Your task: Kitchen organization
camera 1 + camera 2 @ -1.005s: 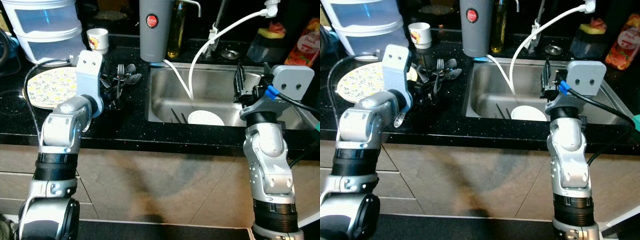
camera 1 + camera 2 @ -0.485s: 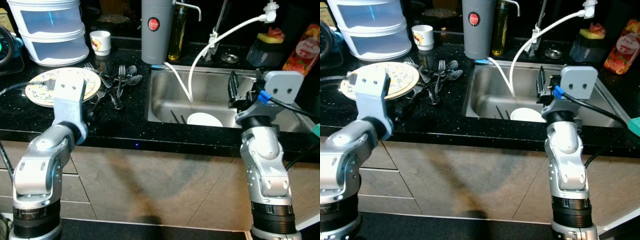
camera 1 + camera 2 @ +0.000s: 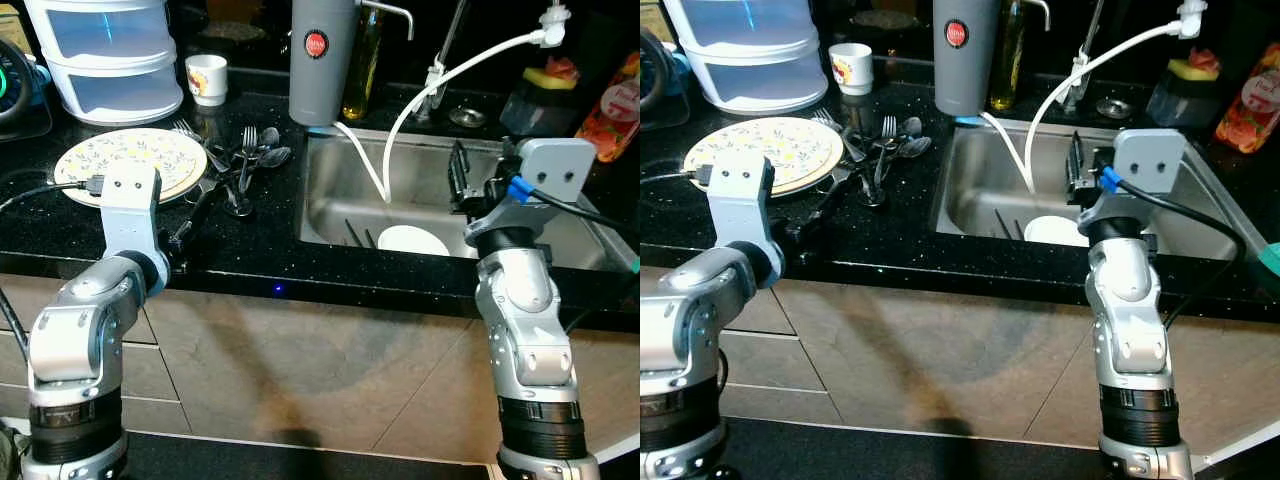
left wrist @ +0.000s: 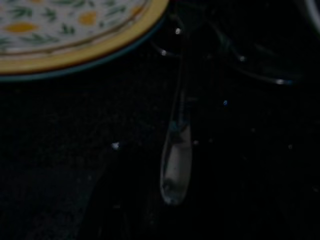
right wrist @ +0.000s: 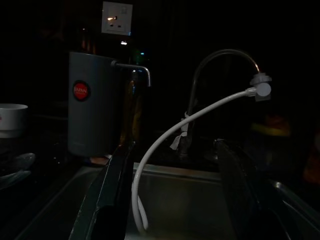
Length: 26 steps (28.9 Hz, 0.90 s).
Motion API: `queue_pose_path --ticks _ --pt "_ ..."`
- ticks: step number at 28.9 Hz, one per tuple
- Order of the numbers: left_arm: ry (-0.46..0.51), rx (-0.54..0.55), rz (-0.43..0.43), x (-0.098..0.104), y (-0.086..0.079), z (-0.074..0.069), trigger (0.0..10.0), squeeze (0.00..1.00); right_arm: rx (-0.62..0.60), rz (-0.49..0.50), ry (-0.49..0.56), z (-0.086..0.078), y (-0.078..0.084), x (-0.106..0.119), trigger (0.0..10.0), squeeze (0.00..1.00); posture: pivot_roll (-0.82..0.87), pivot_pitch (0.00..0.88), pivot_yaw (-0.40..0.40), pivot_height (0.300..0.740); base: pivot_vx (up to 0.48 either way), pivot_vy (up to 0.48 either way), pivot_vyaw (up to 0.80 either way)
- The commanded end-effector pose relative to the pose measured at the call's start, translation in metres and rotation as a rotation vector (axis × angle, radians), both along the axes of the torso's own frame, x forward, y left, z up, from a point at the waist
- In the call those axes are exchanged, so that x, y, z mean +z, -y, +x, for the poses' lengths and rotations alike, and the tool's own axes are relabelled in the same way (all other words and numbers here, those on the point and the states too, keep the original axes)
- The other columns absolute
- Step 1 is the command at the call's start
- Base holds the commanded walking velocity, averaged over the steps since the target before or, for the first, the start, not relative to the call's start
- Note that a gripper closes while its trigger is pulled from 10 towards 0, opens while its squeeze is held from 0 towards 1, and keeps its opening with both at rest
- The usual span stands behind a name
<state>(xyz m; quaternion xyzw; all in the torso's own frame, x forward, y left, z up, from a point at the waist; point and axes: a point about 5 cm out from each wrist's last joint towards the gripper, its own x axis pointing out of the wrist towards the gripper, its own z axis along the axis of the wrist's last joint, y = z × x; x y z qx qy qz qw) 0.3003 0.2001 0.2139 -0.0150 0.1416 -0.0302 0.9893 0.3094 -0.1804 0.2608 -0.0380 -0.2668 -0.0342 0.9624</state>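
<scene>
A flowered plate [image 3: 130, 163] lies on the black counter [image 3: 250, 260], with a heap of forks and spoons [image 3: 245, 158] just right of it. My left gripper [image 3: 183, 235] hangs low over the counter near its front edge, below the plate and cutlery. In the left wrist view, a utensil handle [image 4: 175, 170] lies on the dark counter beside the plate rim [image 4: 75, 60]. My right gripper [image 3: 459, 180] is held above the steel sink [image 3: 340, 200], open and empty, its fingers [image 5: 117, 185] wide apart. A white dish [image 3: 413, 240] lies in the sink.
Behind the sink stand a grey canister [image 3: 322, 60], an oil bottle [image 3: 362, 60] and a tap with a white hose [image 3: 440, 80]. A white cup [image 3: 206, 78] and a plastic drawer box [image 3: 100, 50] are at the back left. A sponge tub [image 3: 540, 90] sits at the right.
My left arm has dropped and drawn back from the cutlery heap toward the counter's front edge. The right gripper has stayed over the sink. The camera has shifted slightly.
</scene>
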Motion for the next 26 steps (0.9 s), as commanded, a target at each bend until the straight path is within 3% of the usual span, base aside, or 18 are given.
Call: queue_pose_path --ticks 1,3,4,5,6,15,17,19,23,24,26 --pt "-0.1 -0.012 -0.032 -0.016 0.001 0.0 10.0 0.0 -0.007 0.006 0.012 0.0 0.003 0.002 10.0 0.0 0.08 0.045 -0.065 0.74 0.0 0.0 0.0" --pt "-0.177 -0.03 -0.058 -0.026 0.002 0.0 8.2 0.0 -0.01 0.007 0.012 -0.001 0.003 0.002 10.0 0.0 0.08 0.045 -0.065 0.74 0.0 0.0 0.0" --pt "-0.202 -0.038 -0.047 -0.03 0.002 0.0 5.5 0.0 -0.01 0.007 0.013 -0.001 0.003 0.002 10.0 0.0 0.08 0.043 -0.063 0.74 0.0 0.0 0.0" --pt "-0.202 -0.038 -0.047 -0.03 0.002 0.0 5.5 0.0 -0.01 0.007 0.013 -0.001 0.003 0.002 10.0 0.0 0.08 0.043 -0.063 0.74 0.0 0.0 0.0" --pt "-0.216 -0.026 0.006 -0.032 -0.001 0.0 0.0 0.0 -0.011 0.007 0.015 -0.001 0.003 0.002 10.0 0.0 0.08 0.043 -0.062 0.74 0.0 0.0 0.0" --pt "-0.123 0.04 0.231 -0.019 -0.01 0.007 0.0 0.0 -0.009 0.01 0.021 0.001 0.003 0.003 10.0 0.0 0.09 0.038 -0.067 0.74 0.0 0.0 0.0" --pt "-0.107 0.045 0.243 -0.016 -0.01 0.007 0.0 0.0 -0.008 0.01 0.022 0.001 0.002 0.003 10.0 0.0 0.09 0.038 -0.067 0.74 0.0 0.0 0.0" --pt "0.015 0.068 0.293 0.002 -0.009 0.012 0.0 0.0 -0.008 0.011 0.026 0.002 0.002 0.004 10.0 0.0 0.09 0.036 -0.068 0.74 0.0 0.0 0.0" --pt "0.1 0.117 0.338 0.015 -0.012 0.014 0.0 0.0 -0.008 0.011 0.027 0.002 0.002 0.004 10.0 0.0 0.09 0.036 -0.068 0.74 0.0 0.0 0.0" --pt "0.191 0.156 0.374 0.029 -0.013 0.015 10.0 0.0 -0.009 0.011 0.027 0.002 0.003 0.004 10.0 0.0 0.08 0.035 -0.069 0.74 0.0 0.0 0.0" --pt "0.331 0.17 0.409 0.051 -0.01 0.015 10.0 0.0 -0.01 0.01 0.028 0.002 0.003 0.005 10.0 0.0 0.08 0.034 -0.068 0.74 0.0 0.0 0.0"
